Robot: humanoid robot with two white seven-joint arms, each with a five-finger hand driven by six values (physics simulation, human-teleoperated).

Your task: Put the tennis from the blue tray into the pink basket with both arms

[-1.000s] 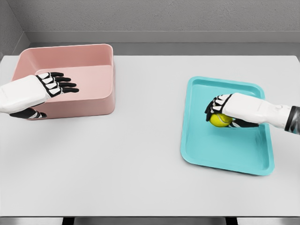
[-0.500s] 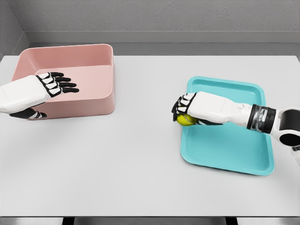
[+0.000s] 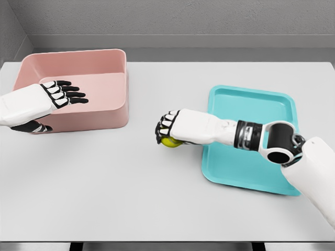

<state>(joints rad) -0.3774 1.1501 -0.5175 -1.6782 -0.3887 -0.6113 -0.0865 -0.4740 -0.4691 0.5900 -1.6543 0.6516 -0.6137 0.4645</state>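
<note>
A yellow-green tennis ball (image 3: 169, 142) peeks out under my right hand (image 3: 166, 129), whose fingers are shut on it above the table between the two containers. The blue tray (image 3: 251, 167) lies at the right with nothing in it; my right forearm crosses its left part. At the back left stands the pink basket (image 3: 99, 68). My left hand (image 3: 65, 93) hovers over the basket's front left part, fingers spread and holding nothing.
The white table (image 3: 131, 183) ends in a front edge near the bottom of the picture. A grey wall rises behind the table. Nothing else stands on the tabletop.
My right hand has carried the ball leftward out of the tray, past its left rim and over the table. The left hand has stayed still.
</note>
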